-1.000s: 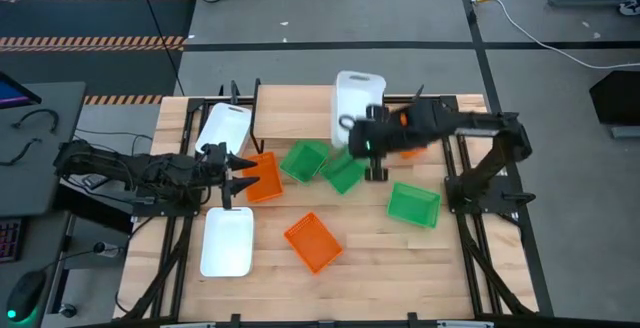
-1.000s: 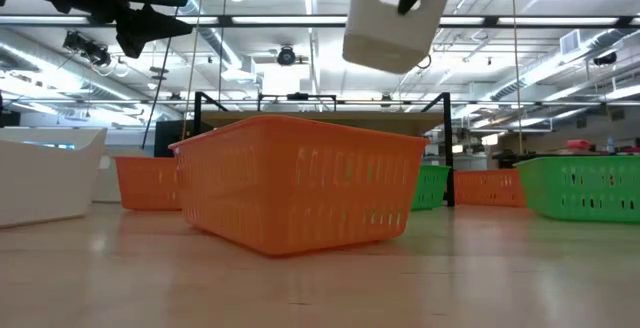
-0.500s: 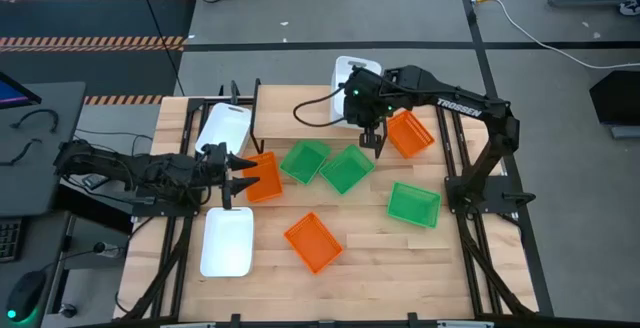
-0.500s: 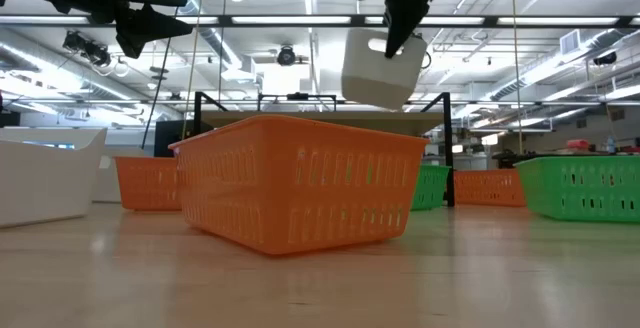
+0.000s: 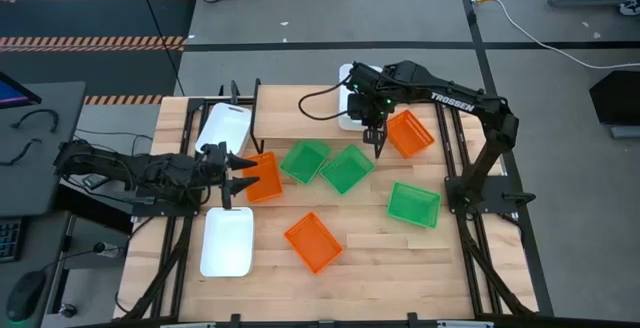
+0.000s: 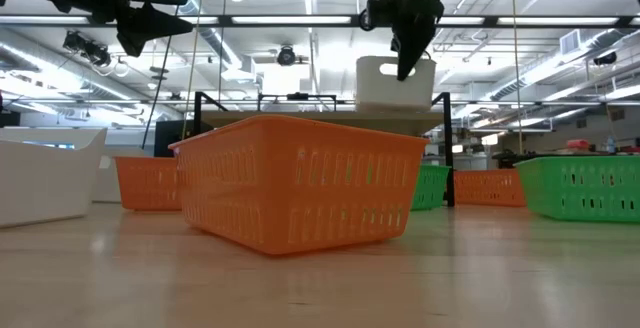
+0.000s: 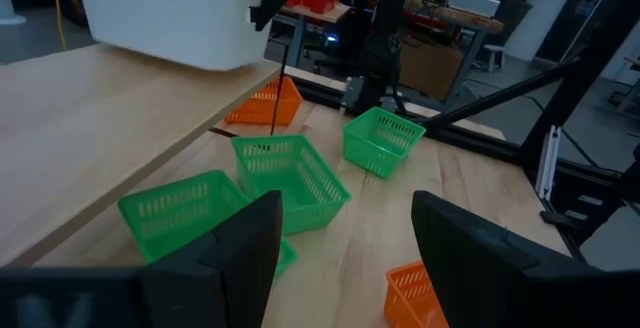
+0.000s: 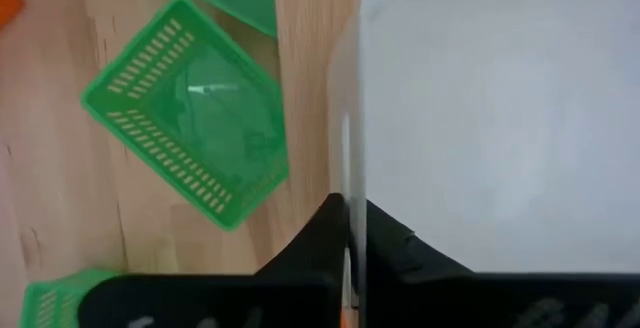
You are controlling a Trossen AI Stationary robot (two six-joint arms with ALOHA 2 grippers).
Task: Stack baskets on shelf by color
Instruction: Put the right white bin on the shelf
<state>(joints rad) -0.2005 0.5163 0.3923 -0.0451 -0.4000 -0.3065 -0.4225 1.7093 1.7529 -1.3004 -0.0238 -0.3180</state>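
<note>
While the right gripper [image 5: 372, 118] reaches out over the shelf [image 5: 300, 108] at the worktop's [image 5: 370, 258] twelve o'clock edge, its fingers [image 8: 345, 230] pinch the thin wall of a white basket [image 5: 352, 103] between them, all but shut on it. From table height that white basket sits level on the shelf's plank, the gripper coming down onto its rim from above.

Over at nine o'clock the left gripper [image 5: 238, 173] waits with its fingers [image 7: 460, 253] spread wide and nothing in them, just beside an orange basket [image 5: 263, 177].

Two more white baskets lie on the left side: one [image 5: 222, 126] at about ten o'clock by the shelf's end, one [image 5: 227, 241] at about eight. Two green baskets [image 5: 304, 160] sit side by side at the worktop's centre, touching or nearly so, and a third green one [image 5: 413, 204] lies off toward four o'clock. A second orange basket [image 5: 411, 133] rests at two o'clock, just beside the right gripper, and a third [image 5: 313, 241] sits tilted at six.
</note>
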